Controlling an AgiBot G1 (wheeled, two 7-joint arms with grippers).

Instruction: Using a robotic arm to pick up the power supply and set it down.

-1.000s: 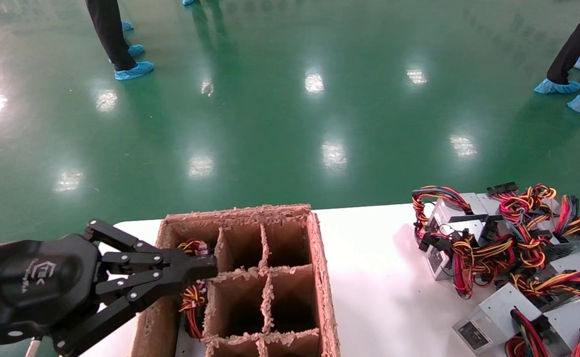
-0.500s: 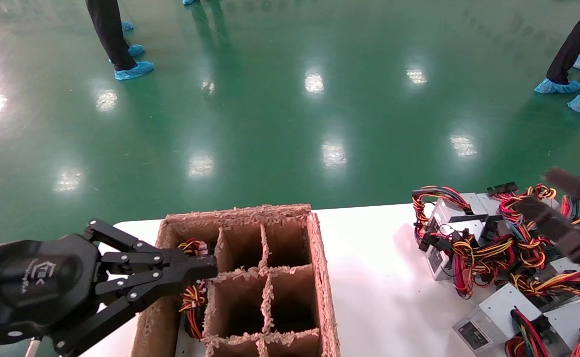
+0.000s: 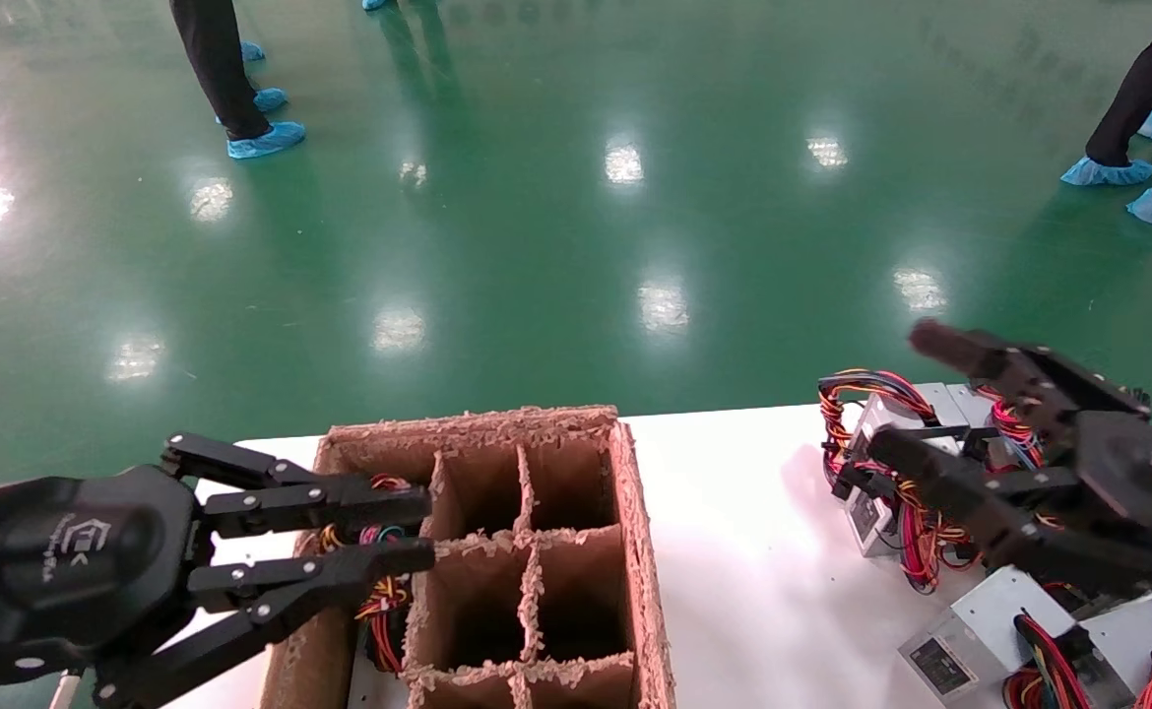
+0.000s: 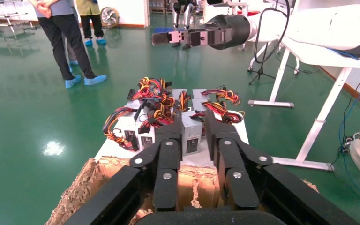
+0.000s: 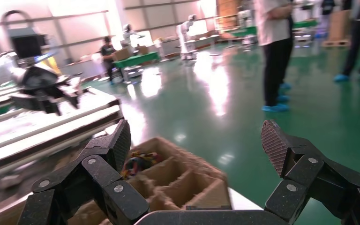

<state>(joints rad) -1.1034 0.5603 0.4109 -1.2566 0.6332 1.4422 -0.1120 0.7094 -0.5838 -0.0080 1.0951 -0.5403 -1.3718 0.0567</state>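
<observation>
Left black linkage-fingered claw (image 3: pixel 418 532) slightly parted over brown cardboard divider box (image 3: pixel 635 551). Right black claw (image 3: pixel 906 394) spread wide above grey metal power supplies (image 3: pixel 990 615) on white desk (image 3: pixel 753 551).

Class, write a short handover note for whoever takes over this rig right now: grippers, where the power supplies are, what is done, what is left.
Left gripper: open, empty, over the far-left cell of the brown pulp-cardboard divider box, just above the red-yellow-black wire bundle of a supply already sitting in that cell.
Right gripper: wide open, empty, hovering over the pile of silver-grey power supplies at the right end of the white table.
Done: one supply boxed.
Left: right gripper has yet to grasp the next one; the other visible cells look empty.
</observation>
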